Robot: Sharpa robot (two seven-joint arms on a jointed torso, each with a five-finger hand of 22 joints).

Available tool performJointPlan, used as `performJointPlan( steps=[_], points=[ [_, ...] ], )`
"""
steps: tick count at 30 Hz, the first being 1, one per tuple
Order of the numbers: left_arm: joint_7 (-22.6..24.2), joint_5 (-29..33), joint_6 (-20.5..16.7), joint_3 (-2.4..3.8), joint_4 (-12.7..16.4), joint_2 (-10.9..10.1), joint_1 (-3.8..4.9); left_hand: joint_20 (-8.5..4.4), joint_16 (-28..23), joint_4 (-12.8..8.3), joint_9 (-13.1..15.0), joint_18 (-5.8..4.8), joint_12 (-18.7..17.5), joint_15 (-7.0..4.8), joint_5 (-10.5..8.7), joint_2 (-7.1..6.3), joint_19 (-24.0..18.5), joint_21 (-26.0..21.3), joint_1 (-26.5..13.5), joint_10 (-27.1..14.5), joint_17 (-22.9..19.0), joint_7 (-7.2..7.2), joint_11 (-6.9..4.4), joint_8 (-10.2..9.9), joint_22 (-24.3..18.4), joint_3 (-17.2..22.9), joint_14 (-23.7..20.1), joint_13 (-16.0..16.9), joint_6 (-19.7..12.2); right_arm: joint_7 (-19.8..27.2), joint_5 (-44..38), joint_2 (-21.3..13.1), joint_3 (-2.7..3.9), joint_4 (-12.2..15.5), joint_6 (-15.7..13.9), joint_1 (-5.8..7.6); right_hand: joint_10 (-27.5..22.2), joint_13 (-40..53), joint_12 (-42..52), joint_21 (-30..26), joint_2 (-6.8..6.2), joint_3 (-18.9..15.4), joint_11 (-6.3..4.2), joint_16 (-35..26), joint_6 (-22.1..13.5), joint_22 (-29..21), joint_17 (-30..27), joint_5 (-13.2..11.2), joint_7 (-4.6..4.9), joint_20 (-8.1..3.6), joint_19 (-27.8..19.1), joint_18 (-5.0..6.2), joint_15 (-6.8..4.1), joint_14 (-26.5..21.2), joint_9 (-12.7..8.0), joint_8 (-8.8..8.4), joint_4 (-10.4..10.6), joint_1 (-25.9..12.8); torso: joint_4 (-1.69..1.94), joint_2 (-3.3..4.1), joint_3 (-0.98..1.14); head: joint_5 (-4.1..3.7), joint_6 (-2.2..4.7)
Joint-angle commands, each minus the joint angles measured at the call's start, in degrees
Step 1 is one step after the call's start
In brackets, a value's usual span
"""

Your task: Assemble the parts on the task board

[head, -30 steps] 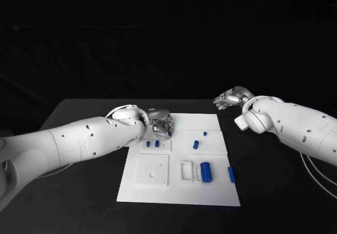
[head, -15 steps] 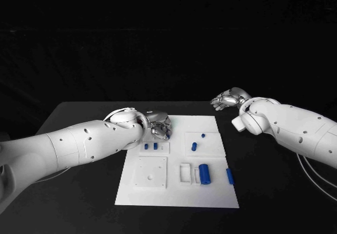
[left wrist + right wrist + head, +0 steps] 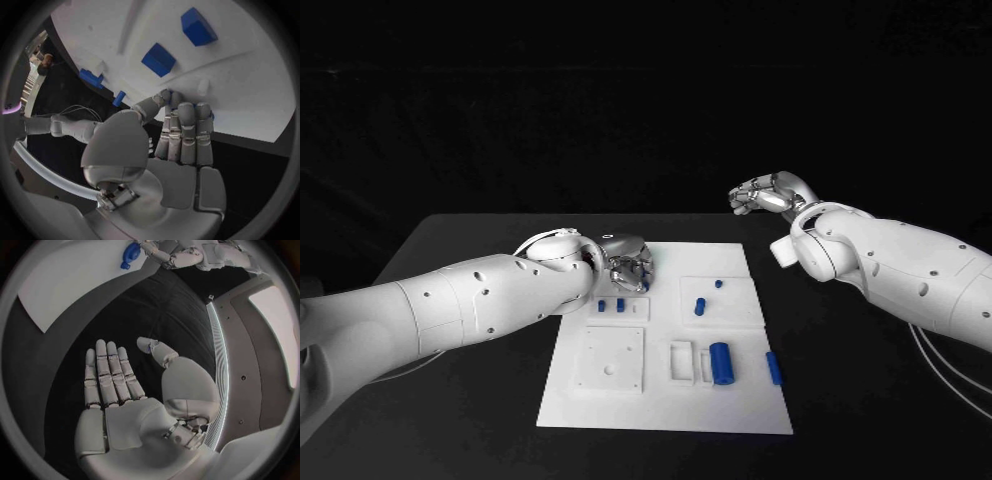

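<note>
We can read no text, label, brand, number or sign in these pictures.
</note>
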Motion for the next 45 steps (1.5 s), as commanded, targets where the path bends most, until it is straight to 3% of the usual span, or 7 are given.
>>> performJointPlan(
  steps=[1,9,24,29,33,38,45],
  points=[
    [-0.19,-0.26,0.03,-0.24,0.09,-0.12,-0.36,-1.96,0.29,-0.02,0.07,1.14,-0.27,0.04,0.2,0.48,0.4,0.4,-0.11,0.24,0.06,0.21,-0.35,0.31,1.16,0.31,0.39,-0.04,0.6,4.96,2.63,0.0,0.03,0.31,2.63,0.0,0.44,-0.07,0.4,-0.46,0.77,-0.19,-0.15,0.3,0.06,-0.26,0.11,0.27,-0.19,0.13,0.66,1.13,0.04,0.64,-0.1,0.23,-0.38,-0.03,-0.02,0.04,-0.04,0.19,-0.26],
    [0.03,0.35,-1.69,-0.21,0.72,-0.73,-0.37,-2.08,0.46,-0.17,0.05,1.21,-0.53,-0.05,0.2,0.48,0.76,0.64,-0.18,0.5,0.13,0.17,-0.43,0.3,1.15,0.43,0.78,-0.02,0.72,5.19,2.63,0.12,0.03,0.37,3.32,0.0,0.38,-0.11,0.37,-1.0,1.17,-0.71,-0.13,0.33,-0.01,-0.71,0.13,0.23,-0.16,0.29,0.94,1.35,0.0,0.64,-0.2,0.31,-0.81,-0.07,0.0,-0.01,-0.06,0.41,-0.85],
    [1.09,3.95,-4.63,0.27,3.45,-2.77,-0.35,-2.26,0.67,-0.33,0.05,1.35,-0.91,-0.2,0.27,0.39,1.36,1.01,-0.29,1.03,0.22,0.06,-0.57,0.34,1.12,0.66,1.38,0.06,1.07,5.22,2.63,0.11,0.02,0.29,3.42,0.0,0.27,-0.13,0.3,-1.35,1.24,-1.07,-0.08,0.3,-0.14,-0.93,0.12,0.3,-0.11,0.41,0.94,1.41,-0.02,0.54,-0.3,0.3,-0.91,-0.21,0.0,-0.01,-0.02,0.51,-0.86],
    [1.96,5.97,-5.36,1.3,4.95,-3.61,-0.35,-2.32,0.75,-0.38,0.04,1.39,-1.04,-0.24,0.3,0.37,1.55,1.14,-0.32,1.15,0.26,0.04,-0.61,0.33,1.13,0.72,1.58,0.08,1.13,5.21,2.63,0.12,0.02,0.25,3.5,0.0,0.24,-0.13,0.29,-1.45,1.24,-1.21,-0.06,0.29,-0.18,-0.98,0.12,0.37,-0.09,0.44,0.95,1.43,-0.03,0.52,-0.33,0.3,-0.9,-0.3,-0.01,0.0,-0.02,0.6,-0.82],
    [1.53,7.84,-3.69,2.79,6.17,-4.41,-0.35,-2.38,0.91,-0.45,0.03,1.45,-1.21,-0.28,0.32,0.37,1.78,1.36,-0.35,1.26,0.33,0.03,-0.64,0.3,1.17,0.78,1.82,0.1,1.19,5.12,2.63,0.11,0.02,0.23,3.52,0.0,0.23,-0.13,0.28,-1.49,1.24,-1.26,-0.06,0.29,-0.19,-1.01,0.12,0.4,-0.09,0.46,0.95,1.44,-0.03,0.51,-0.35,0.3,-0.9,-0.33,0.02,0.01,-0.05,0.76,-0.74],
    [1.12,8.48,-3.11,3.21,6.67,-5.72,-0.33,-2.4,1.01,-0.51,0.01,1.47,-1.32,-0.29,0.35,0.39,1.86,1.49,-0.41,1.33,0.38,0.02,-0.65,0.28,1.21,0.79,1.9,0.11,1.22,5.11,2.63,0.02,0.02,0.27,3.57,0.0,0.18,-0.14,0.25,-1.59,1.27,-1.38,-0.03,0.28,-0.28,-1.06,0.12,0.46,-0.06,0.48,0.95,1.46,-0.01,0.48,-0.39,0.28,-0.9,-0.39,0.14,-0.04,0.02,1.09,-0.69],
    [0.81,9.6,-1.13,3.58,7.35,-7.9,-0.33,-2.42,1.16,-0.58,0.01,1.49,-1.43,-0.31,0.36,0.39,1.91,1.64,-0.48,1.44,0.46,0.0,-0.67,0.28,1.24,0.8,2.01,0.13,1.29,5.04,2.63,0.04,0.02,0.24,3.89,0.0,0.14,-0.15,0.23,-1.66,1.29,-1.43,-0.03,0.26,-0.31,-1.09,0.12,0.49,-0.06,0.5,0.94,1.48,0.0,0.45,-0.41,0.27,-0.92,-0.39,-0.04,0.03,-0.03,1.24,-0.6]
  ],
)
